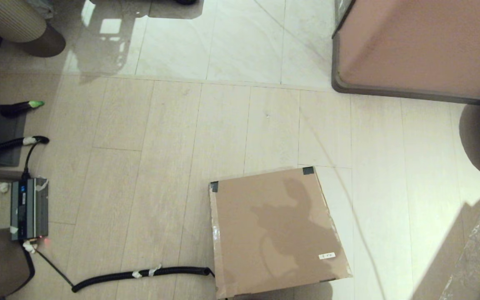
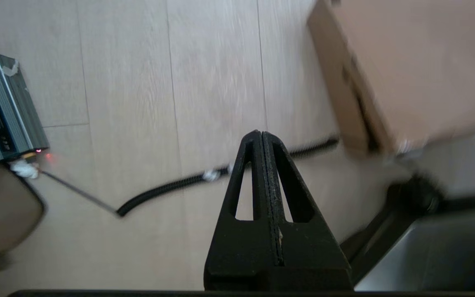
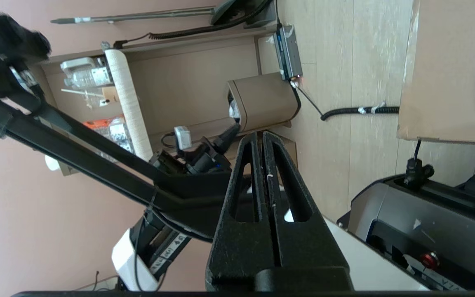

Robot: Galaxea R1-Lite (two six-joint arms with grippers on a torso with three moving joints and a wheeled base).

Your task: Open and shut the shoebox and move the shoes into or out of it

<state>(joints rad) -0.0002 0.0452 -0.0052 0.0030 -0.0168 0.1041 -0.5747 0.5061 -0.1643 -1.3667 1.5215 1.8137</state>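
We see the plain brown cardboard shoebox (image 1: 275, 231) with its flip lid down, lying on the pale wood-look floor (image 1: 148, 166) at the lower centre of the head view, dark tape patches at its two far lid corners and a small white label (image 1: 326, 256) near its lower right. The shoes are nowhere in sight; we judge they may be inside, but we cannot tell.

Neither arm shows in the head view. The left gripper (image 2: 261, 136) hangs over bare floor with its fingers pressed together on nothing, the box at the upper right of its picture. The right gripper (image 3: 261, 135) is likewise clenched and empty, apart from the box.

We judge the step in hand is opening the lid. To do it well, we should spread one gripper's fingers, come in low at the free edge opposite the taped corners, and hook under the lid's lip, lifting in an arc about the hinge so the box does not slide.

The left wrist view alone shows the box's side wall. The head view alone shows the whole lid, plus the grey metal power unit (image 1: 29, 208) and black coiled cable (image 1: 140, 274) at lower left, which reaches the box's near corner.
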